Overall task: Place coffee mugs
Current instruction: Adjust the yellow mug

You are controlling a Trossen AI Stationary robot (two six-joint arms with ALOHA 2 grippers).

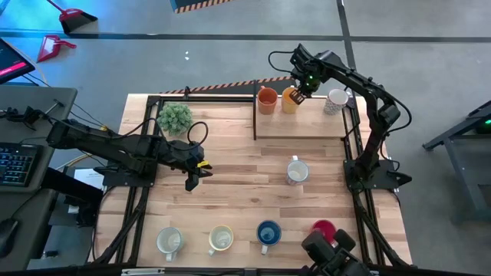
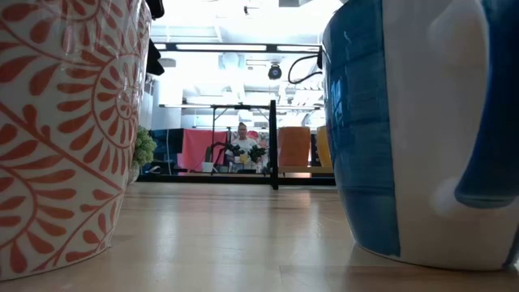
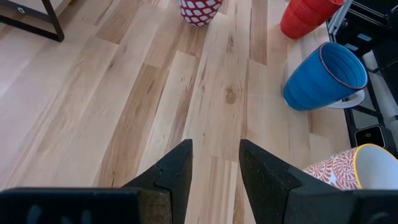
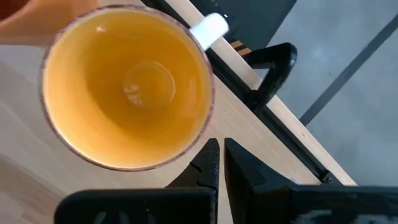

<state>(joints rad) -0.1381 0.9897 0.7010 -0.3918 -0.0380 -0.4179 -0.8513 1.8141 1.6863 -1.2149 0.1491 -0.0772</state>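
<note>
Light wood-plank desk point(image 1: 238, 192) on a black frame, grey floor around it, a second work surface with a keyboard off the left side.

Near edge, a row of four mugs: white mug point(image 1: 169, 241), cream mug with red leaf pattern point(image 1: 221, 239), blue mug point(image 1: 268, 233), red mug point(image 1: 323, 228). The low view sits right between the patterned mug point(image 2: 69, 130) and the blue mug point(image 2: 422, 130), both filling the sides of that view. Left wrist view shows the blue mug point(image 3: 324, 76) with its white handle, the red mug point(image 3: 306, 17) beyond it, the patterned mug's rim point(image 3: 354, 171) at the edge.

Mid desk: left gripper point(image 1: 193, 178) hovers over bare planks, fingers point(image 3: 171, 171) spread apart, nothing between them. Red-dotted white mug point(image 1: 296, 172) stands alone right of centre, well apart from the left gripper; same mug at the far end of the left wrist view point(image 3: 199, 9).

Far left corner: small green potted plant point(image 1: 175, 117).

Far side: raised wooden shelf point(image 1: 303, 126) with a black upright post. On it three mugs in a row: orange mug point(image 1: 267, 100), yellow-orange mug point(image 1: 291, 100), white speckled mug point(image 1: 335, 101). Right gripper point(image 1: 300, 93) sits just beside the yellow-orange mug, fingers point(image 4: 208, 163) clenched together, holding nothing; the mug's open mouth point(image 4: 127, 84) and white handle fill its wrist view, rim just beside the fingertips, contact unclear.

Room behind in the low view: a person seated far off.
</note>
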